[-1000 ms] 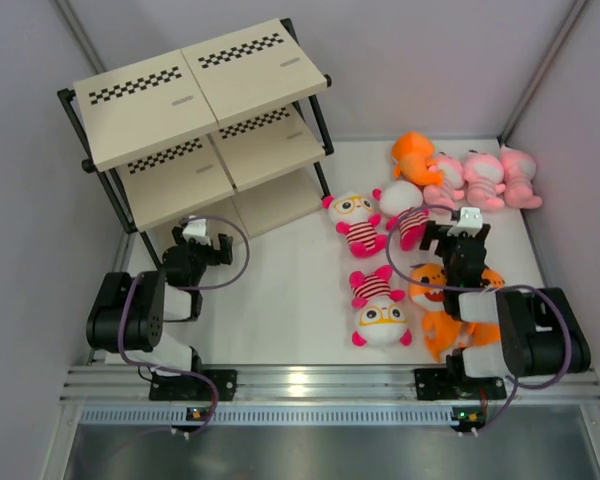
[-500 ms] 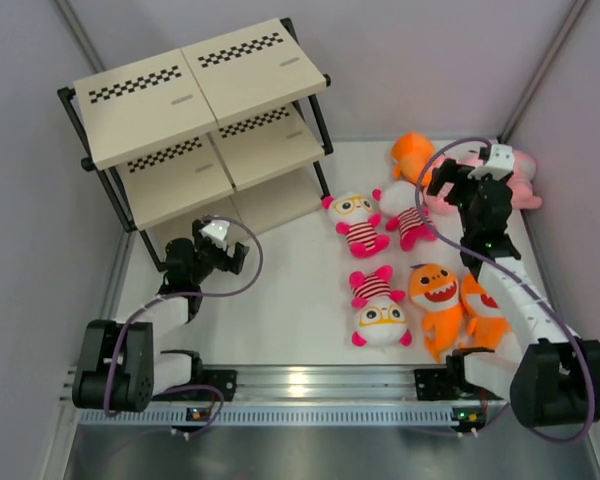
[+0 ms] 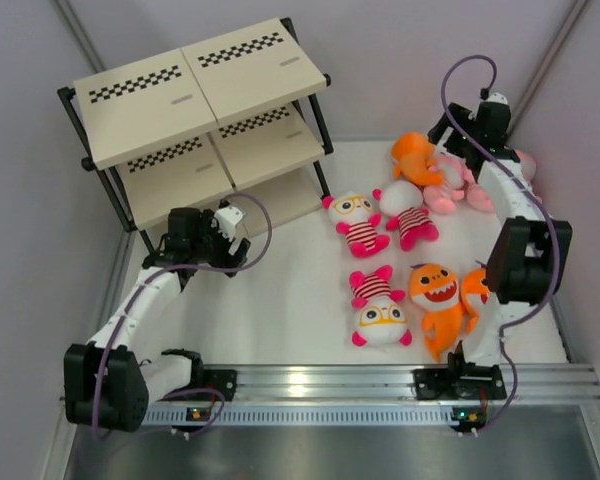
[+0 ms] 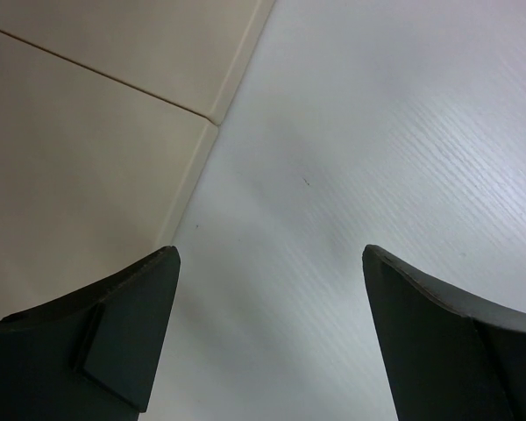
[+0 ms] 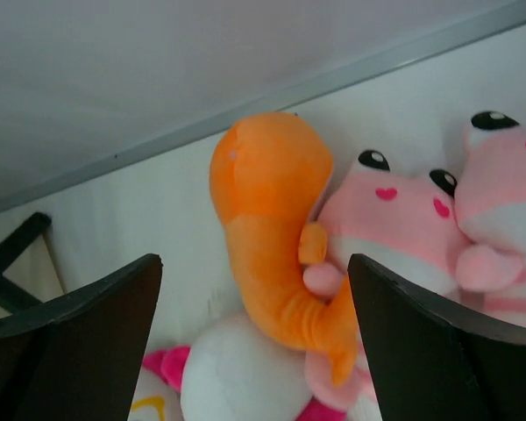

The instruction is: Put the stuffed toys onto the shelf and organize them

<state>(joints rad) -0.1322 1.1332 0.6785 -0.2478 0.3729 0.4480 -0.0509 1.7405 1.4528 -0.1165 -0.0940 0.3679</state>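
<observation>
The shelf (image 3: 200, 110) stands at the back left; its bottom board (image 4: 88, 132) shows in the left wrist view. My left gripper (image 3: 238, 238) is open and empty (image 4: 270, 254) over bare table by that board's edge. My right gripper (image 3: 452, 130) is open (image 5: 254, 263) above the back cluster, its jaws either side of an orange toy (image 5: 263, 202) leaning on a pink toy (image 5: 394, 219). From above I see that orange toy (image 3: 415, 158), pink toys (image 3: 450, 185) partly hidden by the arm, three striped white-headed toys (image 3: 358, 225) (image 3: 408, 215) (image 3: 380, 308) and two orange toys (image 3: 435, 300) (image 3: 477, 292).
Grey walls close in the table on the left, back and right. The right arm's link (image 3: 525, 260) hangs over the right side. An aluminium rail (image 3: 300, 385) runs along the near edge.
My right arm has swung from the near orange toys up to the back cluster. My left arm has stretched out toward the shelf's bottom board. The toys have not moved.
</observation>
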